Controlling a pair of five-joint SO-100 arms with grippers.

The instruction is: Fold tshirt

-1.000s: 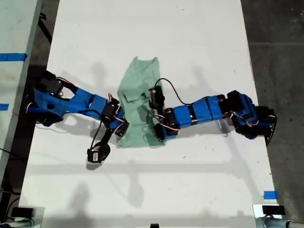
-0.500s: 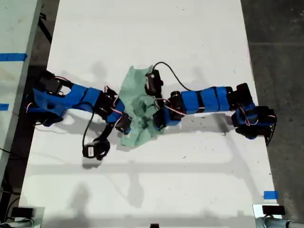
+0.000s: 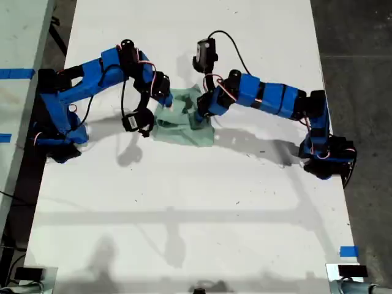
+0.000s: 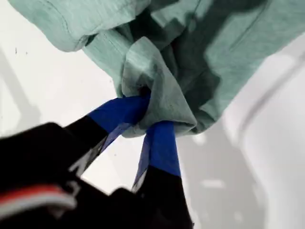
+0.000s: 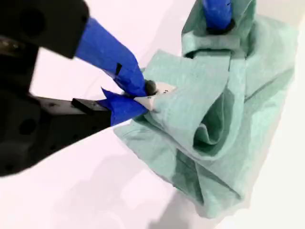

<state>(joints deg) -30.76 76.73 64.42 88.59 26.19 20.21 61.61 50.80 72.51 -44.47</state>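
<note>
Tshirt (image 3: 184,125) lay bunched mid-bench (image 3: 184,214), doubled over. My first gripper (image 4: 150,117) and my second gripper (image 5: 138,98) each had fingers clamped on a cloth edge, evidently to carry the fold across.

The tshirt (image 3: 184,122) is sitting bunched and crumpled on the white table, toward the far middle in the exterior view, its pale mint-green cloth gathering into deep folds with some fairly flat panels showing. One edge is lying pinched between the blue-taped jaws of my first gripper (image 4: 148,125), the cloth (image 4: 157,71) hanging in a doubled fold over them. Another edge (image 5: 190,95) is being clamped at the jaws of my second gripper (image 5: 136,98), and the rest is draping down in loose pleats with a hem seam showing.
</note>
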